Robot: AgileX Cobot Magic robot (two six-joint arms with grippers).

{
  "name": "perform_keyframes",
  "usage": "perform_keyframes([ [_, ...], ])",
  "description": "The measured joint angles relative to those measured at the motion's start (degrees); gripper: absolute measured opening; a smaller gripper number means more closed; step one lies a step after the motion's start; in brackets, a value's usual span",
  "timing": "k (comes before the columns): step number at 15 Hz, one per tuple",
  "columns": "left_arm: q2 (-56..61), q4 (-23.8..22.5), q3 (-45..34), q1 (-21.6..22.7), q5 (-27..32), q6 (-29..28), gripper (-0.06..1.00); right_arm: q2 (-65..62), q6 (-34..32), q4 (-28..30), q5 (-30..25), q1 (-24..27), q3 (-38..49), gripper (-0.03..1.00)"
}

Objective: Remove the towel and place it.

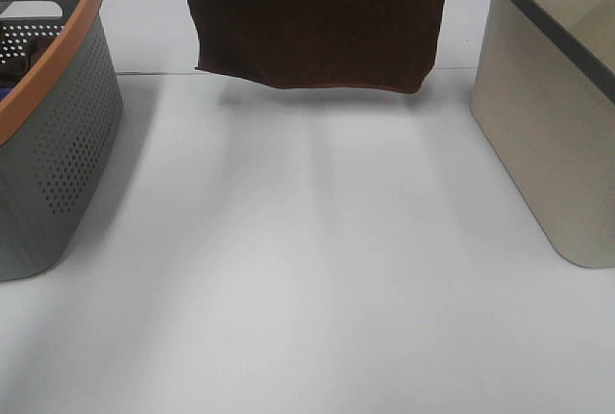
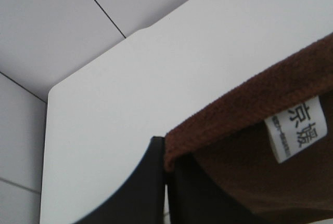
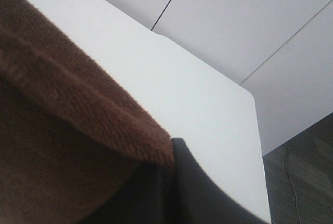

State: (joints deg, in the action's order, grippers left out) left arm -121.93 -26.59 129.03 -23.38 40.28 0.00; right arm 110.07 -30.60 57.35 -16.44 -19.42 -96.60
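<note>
The dark brown towel hangs spread out above the far middle of the white table, its lower edge clear of the surface and its top cut off by the frame. Neither gripper shows in the high view. In the left wrist view my left gripper is shut on a top corner of the towel, next to its small white tag. In the right wrist view my right gripper is shut on the other top corner of the towel.
A grey perforated basket with an orange rim stands at the left edge. A beige basket with a dark grey rim stands at the right. The white table lies between them, its far edge just behind the towel.
</note>
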Motion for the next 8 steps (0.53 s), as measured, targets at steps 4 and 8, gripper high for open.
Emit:
perform_keyframes([
  [4, -4.81, -0.23, 0.0, 2.23, -3.44, -0.86, 0.0, 3.72, 0.0, -3.55, -1.49, 0.0, -2.81, 0.0],
  [8, -5.33, 3.38, 0.0, 2.06, 11.23, 0.0, 0.0, 3.9, 11.52, -22.29, -10.31, -0.11, -0.8, 0.0],
])
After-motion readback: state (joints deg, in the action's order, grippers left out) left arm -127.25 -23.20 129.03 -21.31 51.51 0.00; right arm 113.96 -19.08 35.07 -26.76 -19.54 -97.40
